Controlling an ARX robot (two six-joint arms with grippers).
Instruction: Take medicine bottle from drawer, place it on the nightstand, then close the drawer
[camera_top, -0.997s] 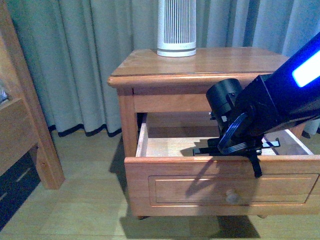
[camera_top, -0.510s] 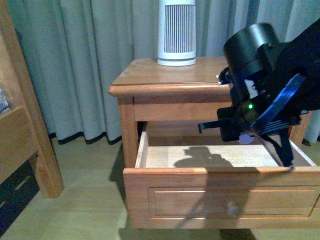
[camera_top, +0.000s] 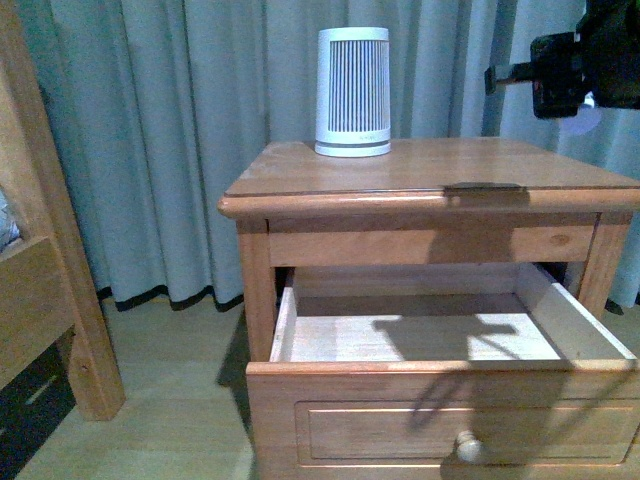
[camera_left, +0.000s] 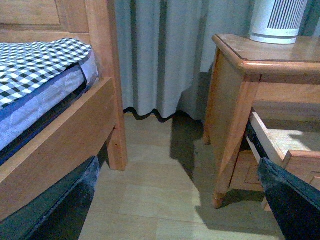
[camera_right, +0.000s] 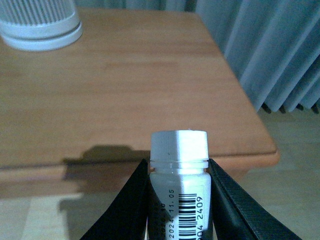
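Observation:
The medicine bottle, small and white with a barcode label, is clamped between the black fingers of my right gripper. In the front view the right gripper hangs high above the right part of the nightstand top, and a pale bit of the bottle shows beneath it. The upper drawer stands pulled out, its inside bare wood and its round knob low at the front. My left gripper is open over the floor, left of the nightstand.
A tall white ribbed cylinder stands at the back of the nightstand top. The bed frame post rises at the left, with a checked mattress behind it. Grey curtains hang behind everything.
My right arm has lifted out of the drawer with the bottle and now hangs above the right part of the nightstand top. The drawer stays pulled out.

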